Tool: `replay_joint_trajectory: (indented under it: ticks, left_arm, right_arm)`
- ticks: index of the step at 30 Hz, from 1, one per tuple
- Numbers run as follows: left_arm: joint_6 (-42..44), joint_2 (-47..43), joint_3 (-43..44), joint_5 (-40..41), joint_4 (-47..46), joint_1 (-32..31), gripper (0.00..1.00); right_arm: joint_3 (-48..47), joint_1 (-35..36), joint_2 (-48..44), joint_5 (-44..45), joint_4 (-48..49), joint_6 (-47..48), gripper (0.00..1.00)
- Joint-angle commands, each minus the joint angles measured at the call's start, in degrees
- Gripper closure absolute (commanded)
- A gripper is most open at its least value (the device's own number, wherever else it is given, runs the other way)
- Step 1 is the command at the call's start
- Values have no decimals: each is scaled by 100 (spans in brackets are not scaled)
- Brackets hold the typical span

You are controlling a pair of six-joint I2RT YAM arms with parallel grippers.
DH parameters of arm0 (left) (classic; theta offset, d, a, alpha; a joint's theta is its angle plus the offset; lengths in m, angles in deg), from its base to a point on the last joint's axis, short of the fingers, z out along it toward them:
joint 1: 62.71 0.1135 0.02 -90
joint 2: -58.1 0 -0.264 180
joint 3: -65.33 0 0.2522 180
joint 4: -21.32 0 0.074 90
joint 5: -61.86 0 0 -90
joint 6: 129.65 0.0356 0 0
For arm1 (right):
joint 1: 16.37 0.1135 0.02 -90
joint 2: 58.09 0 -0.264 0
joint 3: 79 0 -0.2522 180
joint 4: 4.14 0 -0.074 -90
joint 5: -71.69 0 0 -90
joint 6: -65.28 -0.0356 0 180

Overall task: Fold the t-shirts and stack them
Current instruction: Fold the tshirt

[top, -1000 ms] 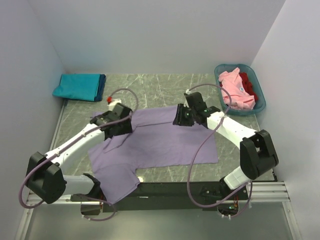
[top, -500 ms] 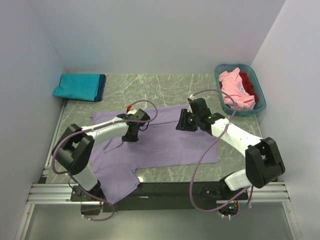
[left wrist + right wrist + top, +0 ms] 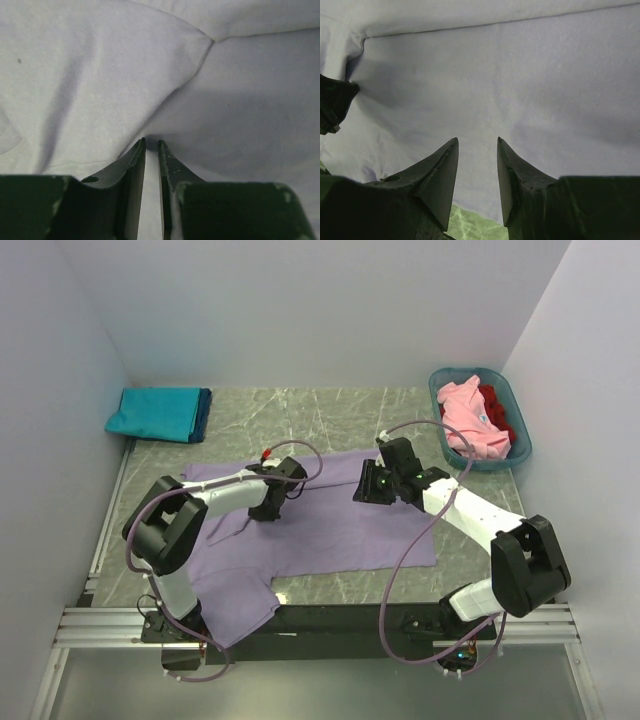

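A large lavender t-shirt (image 3: 330,530) lies spread on the table, one sleeve hanging over the near edge. My left gripper (image 3: 262,510) rests on its upper left part. In the left wrist view its jaws (image 3: 151,142) are nearly together, with no raised fold of the lavender cloth (image 3: 100,75) between them. My right gripper (image 3: 362,487) sits low over the shirt's upper middle. In the right wrist view it (image 3: 477,141) is open with nothing between the fingers, lavender cloth (image 3: 520,80) in front. A folded teal t-shirt (image 3: 155,412) lies on a dark blue one (image 3: 205,415) at the back left.
A teal-blue plastic basket (image 3: 523,440) at the back right holds a pink shirt (image 3: 470,420) and a red one (image 3: 497,408). White walls close in the left, back and right sides. The green marbled table (image 3: 330,410) shows behind the shirt. The left gripper's tip (image 3: 332,107) shows in the right wrist view.
My left arm has moved down, bringing its gripper onto the shirt's upper middle-left. My right gripper has shifted slightly right and towards me.
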Motion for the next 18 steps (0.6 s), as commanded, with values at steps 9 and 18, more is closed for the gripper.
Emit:
replay_joint_trajectory:
  ticks: [9, 18]
  left_arm:
    - [239, -150, 144, 576, 226, 334, 78]
    - [529, -167, 284, 1015, 200, 598, 75]
  right_arm:
    - [-72, -20, 27, 16, 99, 43, 56]
    - [-90, -20, 141, -160, 117, 61, 58]
